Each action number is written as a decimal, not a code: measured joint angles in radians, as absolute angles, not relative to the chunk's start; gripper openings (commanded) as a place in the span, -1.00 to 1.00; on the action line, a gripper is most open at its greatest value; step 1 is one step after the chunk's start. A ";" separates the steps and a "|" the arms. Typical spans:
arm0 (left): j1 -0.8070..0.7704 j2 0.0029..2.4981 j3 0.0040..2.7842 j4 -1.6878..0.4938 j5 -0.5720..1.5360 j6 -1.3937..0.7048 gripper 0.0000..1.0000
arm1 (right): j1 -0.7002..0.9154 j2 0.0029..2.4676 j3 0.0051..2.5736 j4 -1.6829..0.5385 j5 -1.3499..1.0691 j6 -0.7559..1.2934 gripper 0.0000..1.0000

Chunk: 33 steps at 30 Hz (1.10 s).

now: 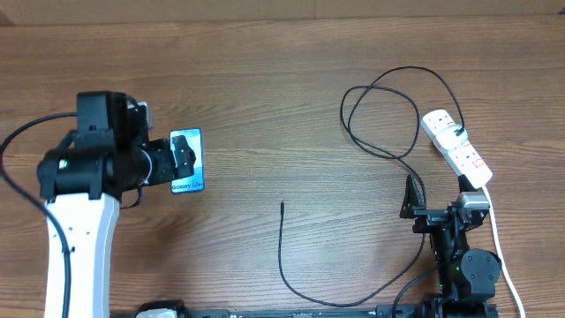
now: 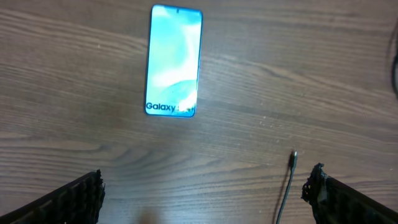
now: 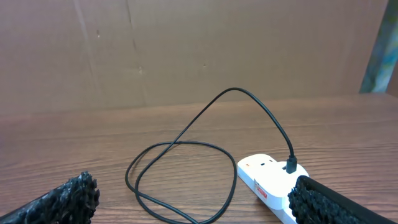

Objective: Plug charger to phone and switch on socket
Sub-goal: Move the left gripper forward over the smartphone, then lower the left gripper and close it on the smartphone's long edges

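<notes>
Approach step. My left tool (image 2: 205, 184), right tool (image 3: 194, 190): released, empty. Next: carry tip of thin black charger cable (image 1: 284, 256) to slim blue-screened phone (image 2: 174, 61), left edge of desk (image 1: 265, 88).

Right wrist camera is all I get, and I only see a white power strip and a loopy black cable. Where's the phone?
Observer: The phone lies flat, screen up, on the robot's left side of the table.
Operator: Is the cable plugged into it?
Observer: No. The cable ends in a loose tip that lies on the table, apart from the phone.
Operator: Is the other hand holding anything?
Observer: No. The left gripper hangs open above the table near the phone, holding nothing.
</notes>
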<state>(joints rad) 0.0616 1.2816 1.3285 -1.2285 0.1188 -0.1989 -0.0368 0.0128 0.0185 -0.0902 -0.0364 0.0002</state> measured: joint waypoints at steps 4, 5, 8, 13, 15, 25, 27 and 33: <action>0.062 1.332 1.328 -1.236 0.119 -0.199 0.99 | -0.036 0.013 0.019 -0.089 -0.036 0.001 1.00; 0.062 1.344 1.328 -1.237 0.118 -0.199 0.99 | -0.037 0.013 0.019 -0.090 -0.036 0.001 1.00; 0.062 1.372 1.328 -1.251 0.102 -0.199 1.00 | -0.037 0.013 0.019 -0.090 -0.036 0.000 1.00; 0.062 1.419 1.328 -1.256 0.060 -0.199 0.99 | -0.037 0.013 0.019 -0.089 -0.036 0.000 1.00; 0.062 1.435 1.328 -1.257 0.050 -0.199 0.99 | -0.037 0.013 0.019 -0.089 -0.037 0.000 1.00; 0.045 1.536 1.328 -1.214 0.032 -0.200 0.99 | -0.037 0.013 0.019 -0.090 -0.036 0.001 1.00; 0.031 1.559 1.328 -1.187 0.032 -0.199 0.99 | -0.036 0.013 0.019 -0.090 -0.036 0.000 1.00; 0.006 1.633 1.328 -1.072 0.032 -0.180 0.99 | -0.036 0.013 0.019 -0.090 -0.036 0.000 1.00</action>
<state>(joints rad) 0.0063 1.6325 1.3285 -1.0721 0.0319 -0.1802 -0.0364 0.0128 0.0185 -0.0902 -0.0364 0.0002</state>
